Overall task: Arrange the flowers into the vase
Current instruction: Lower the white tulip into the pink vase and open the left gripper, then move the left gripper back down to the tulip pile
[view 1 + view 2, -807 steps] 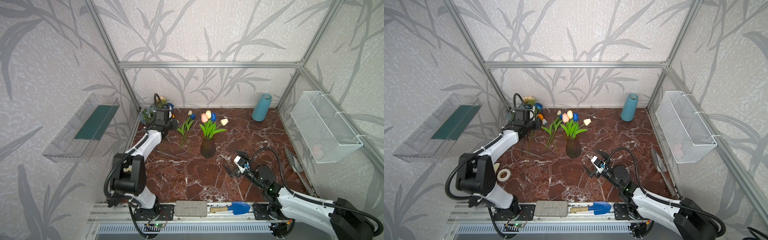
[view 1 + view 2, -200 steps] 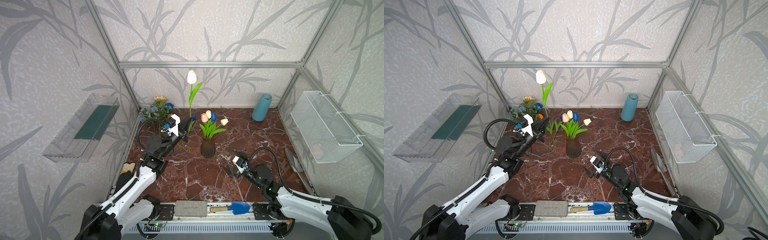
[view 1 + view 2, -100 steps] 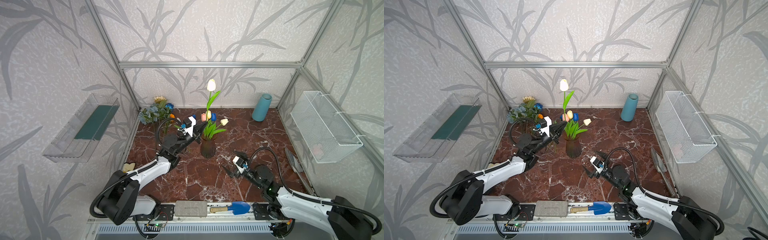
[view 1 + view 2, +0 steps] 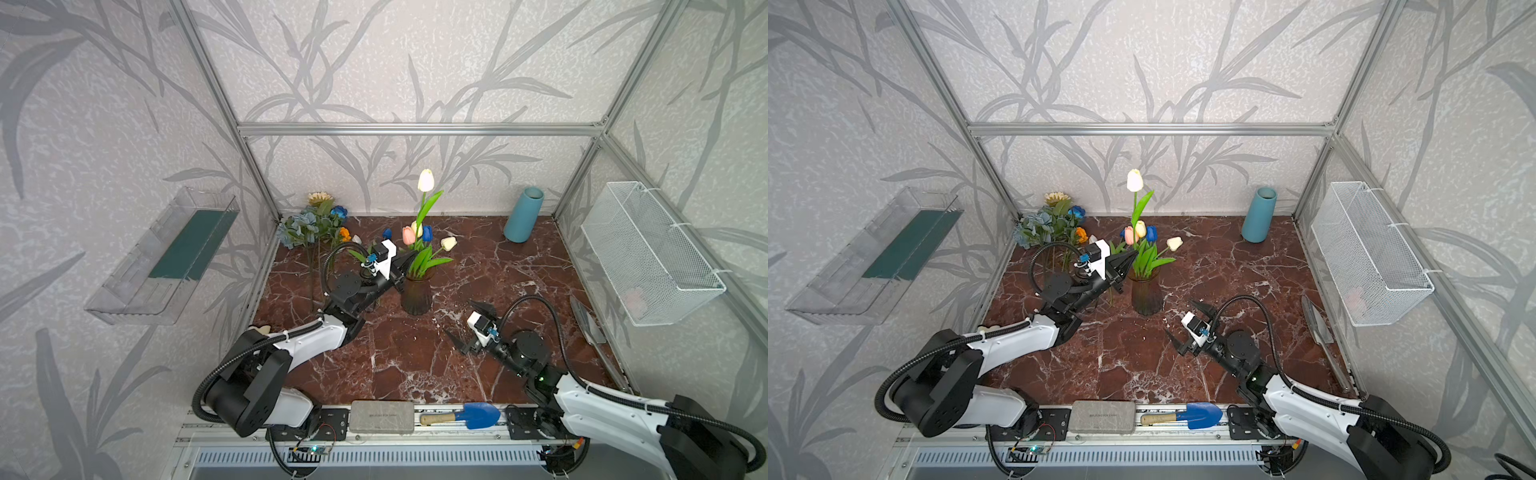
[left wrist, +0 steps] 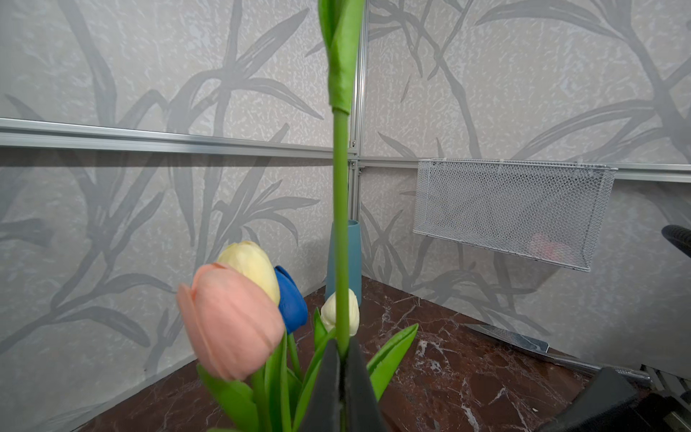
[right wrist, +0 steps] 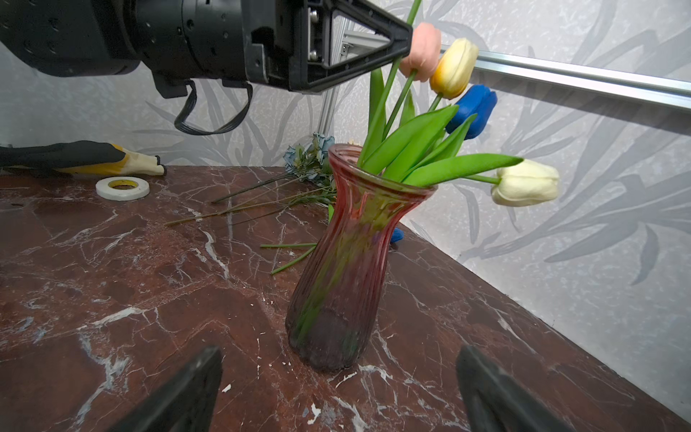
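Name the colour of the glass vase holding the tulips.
Reddish-purple vase; the right wrist view shows it best.

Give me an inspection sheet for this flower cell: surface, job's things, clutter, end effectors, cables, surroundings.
Surface: red marble tabletop, white flecks by the red glass vase.
Job's things: red glass vase upright with four tulips in it; white tulip upright over it, stem running down to its mouth; loose flowers lying at the back left corner.
Clutter: tape roll, glove, teal vase on the table; blue trowel and grey block on the front rail.
End effectors: left end effector shut on the white tulip's stem; right end effector open, empty, facing the vase.
Cables: black cable loops at both wrists; no snag seen.
Surroundings: wire basket and clear tray on opposite walls.
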You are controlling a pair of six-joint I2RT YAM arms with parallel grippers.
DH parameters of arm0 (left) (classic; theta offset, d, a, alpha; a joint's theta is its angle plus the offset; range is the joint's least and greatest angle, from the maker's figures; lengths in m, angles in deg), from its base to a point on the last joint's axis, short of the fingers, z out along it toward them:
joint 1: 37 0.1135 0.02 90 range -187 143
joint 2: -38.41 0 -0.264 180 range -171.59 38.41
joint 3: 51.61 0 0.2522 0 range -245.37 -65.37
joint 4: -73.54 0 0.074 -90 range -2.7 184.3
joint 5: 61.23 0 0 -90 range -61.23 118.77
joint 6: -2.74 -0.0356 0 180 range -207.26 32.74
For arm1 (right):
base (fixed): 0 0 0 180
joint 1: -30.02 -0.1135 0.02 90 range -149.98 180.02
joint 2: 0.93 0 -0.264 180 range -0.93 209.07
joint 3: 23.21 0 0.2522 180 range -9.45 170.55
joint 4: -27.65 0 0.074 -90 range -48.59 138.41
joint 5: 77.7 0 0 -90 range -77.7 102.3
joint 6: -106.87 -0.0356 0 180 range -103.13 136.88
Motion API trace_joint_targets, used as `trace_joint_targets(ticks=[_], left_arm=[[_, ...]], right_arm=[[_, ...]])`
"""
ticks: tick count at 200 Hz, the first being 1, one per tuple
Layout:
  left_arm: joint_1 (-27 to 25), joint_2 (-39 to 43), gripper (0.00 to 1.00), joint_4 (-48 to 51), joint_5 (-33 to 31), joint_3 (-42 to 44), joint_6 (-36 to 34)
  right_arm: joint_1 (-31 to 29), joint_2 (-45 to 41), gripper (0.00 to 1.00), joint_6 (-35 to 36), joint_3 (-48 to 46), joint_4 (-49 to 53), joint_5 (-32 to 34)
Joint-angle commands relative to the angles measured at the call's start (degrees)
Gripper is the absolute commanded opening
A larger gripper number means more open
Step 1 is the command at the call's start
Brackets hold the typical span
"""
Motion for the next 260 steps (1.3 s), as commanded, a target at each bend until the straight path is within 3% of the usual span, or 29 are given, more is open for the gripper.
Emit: trace_joint_targets(ticks=[1, 79, 113, 145, 165, 187, 213, 246, 260], left_arm=[[-0.42, 0.15, 0.04, -0.90, -1.01, 0.68, -1.27], [-0.48, 1.73, 0.20, 1.93, -3.47, 4.03, -2.58], [-0.53, 7.39, 0.21, 11.11, -5.46, 3.59, -5.39], [-0.15, 16.66, 0.28, 24.99, -9.18, 2.15, -9.20], [0.97, 21.26, 0.34, 35.44, -15.34, 0.03, -9.92], [4.36, 23.22, 0.36, 37.32, -18.96, 1.53, -8.65], [12.25, 22.32, 0.40, 35.41, -14.57, 4.13, -1.15], [12.65, 22.78, 0.46, 36.21, -10.38, 4.19, -3.62], [12.56, 22.36, 0.46, 38.70, -12.87, 3.23, -3.53]], right_arm=[[-0.25, 0.32, 0.98, -0.27, 0.87, -1.71, 0.01], [-0.25, 1.11, 0.98, -0.71, 0.93, -2.62, -0.30], [-0.25, 2.47, 0.98, -0.81, 1.09, -3.52, -0.56], [-0.25, 2.70, 0.98, -0.38, 1.28, -3.20, -0.43], [-0.25, 3.05, 0.98, -0.36, 1.32, -3.81, -0.34], [-0.25, 3.11, 0.98, -0.51, 1.40, -3.64, -0.63], [-0.21, 3.80, 0.98, -0.72, 1.42, -4.51, -0.88], [-0.25, 3.57, 0.98, -0.91, 1.44, -4.01, -0.58], [-0.25, 3.63, 0.98, -0.81, 1.39, -4.37, -1.00]])
